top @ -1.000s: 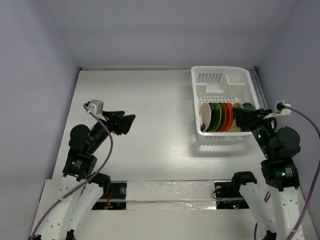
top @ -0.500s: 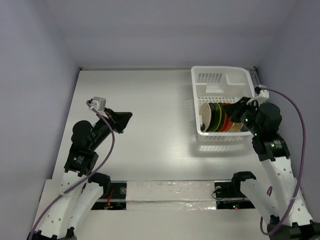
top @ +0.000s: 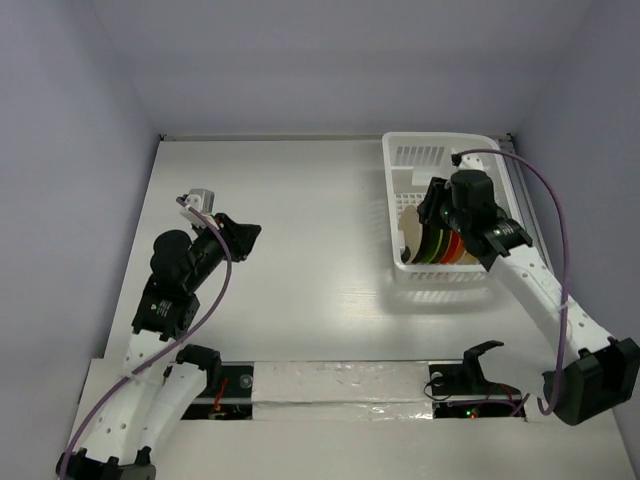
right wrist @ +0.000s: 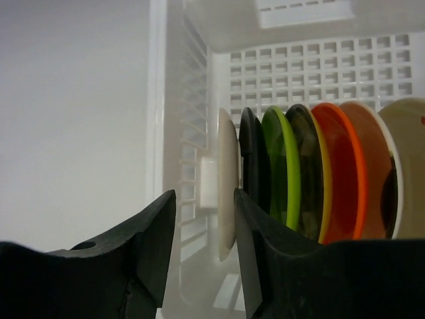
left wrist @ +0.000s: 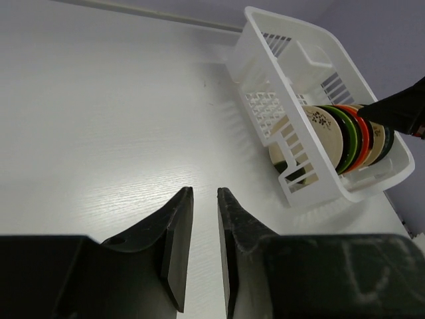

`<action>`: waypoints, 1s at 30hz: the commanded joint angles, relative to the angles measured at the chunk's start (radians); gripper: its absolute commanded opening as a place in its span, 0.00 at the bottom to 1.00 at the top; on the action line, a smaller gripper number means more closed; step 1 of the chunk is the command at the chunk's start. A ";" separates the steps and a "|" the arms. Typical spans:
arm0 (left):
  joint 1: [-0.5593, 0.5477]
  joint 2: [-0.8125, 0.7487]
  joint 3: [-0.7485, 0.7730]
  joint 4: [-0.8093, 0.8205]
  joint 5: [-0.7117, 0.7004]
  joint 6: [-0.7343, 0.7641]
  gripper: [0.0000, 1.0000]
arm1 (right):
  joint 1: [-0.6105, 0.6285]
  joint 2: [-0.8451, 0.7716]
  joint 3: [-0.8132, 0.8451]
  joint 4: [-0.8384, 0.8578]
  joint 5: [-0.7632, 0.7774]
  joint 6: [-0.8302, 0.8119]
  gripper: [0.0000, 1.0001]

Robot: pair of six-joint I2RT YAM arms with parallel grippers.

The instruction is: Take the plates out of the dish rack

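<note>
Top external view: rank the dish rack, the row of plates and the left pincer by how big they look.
1. dish rack, clearly the largest.
2. row of plates, partly hidden by the right arm.
3. left pincer, the smallest, though not far behind the part of the plates that shows.

Rack [right wrist: 285,73]: white moulded plastic, smooth, slight gloss on rims and slats.
Plates [right wrist: 285,166]: hard glazed-looking finish, glossy, bright edge highlights on green and orange ones. Cream plate [right wrist: 228,179]: duller, satin.
Tabletop [left wrist: 99,119]: white, faint wood-grain texture, matt with soft sheen under light.
Left hand [left wrist: 204,193], right hand [right wrist: 204,199]: fingers black plastic, matt, smooth faces.
Strip [top: 350,385] along near tabletop edge: tape-like film, wrinkled, shiny.
Walls [top: 60,150]: plain, matt.
</note>
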 commanded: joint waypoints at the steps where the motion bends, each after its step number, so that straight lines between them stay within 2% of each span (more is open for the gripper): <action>1: 0.026 -0.005 0.046 0.027 0.006 0.005 0.19 | 0.037 0.046 0.064 -0.025 0.095 -0.029 0.46; 2: 0.040 -0.008 0.044 0.029 0.009 0.005 0.23 | 0.049 0.070 0.066 -0.025 0.098 -0.031 0.46; 5: 0.040 -0.013 0.044 0.027 0.005 0.004 0.26 | 0.062 0.104 0.077 -0.046 0.171 -0.022 0.47; 14: 0.049 -0.031 0.046 0.035 0.022 0.007 0.28 | 0.082 0.225 0.100 -0.072 0.295 -0.012 0.39; 19: 0.049 -0.037 0.046 0.038 0.032 0.007 0.28 | 0.106 0.284 0.129 -0.100 0.363 -0.012 0.31; 24: 0.049 -0.043 0.043 0.051 0.058 0.002 0.29 | 0.203 0.331 0.198 -0.163 0.473 -0.006 0.25; 26: 0.049 -0.048 0.041 0.055 0.065 0.002 0.29 | 0.230 0.354 0.221 -0.207 0.513 -0.003 0.21; 27: 0.049 -0.051 0.041 0.055 0.063 0.000 0.29 | 0.252 0.383 0.244 -0.221 0.559 -0.002 0.15; 30: 0.049 -0.059 0.043 0.052 0.059 0.000 0.29 | 0.273 0.425 0.279 -0.276 0.617 -0.003 0.06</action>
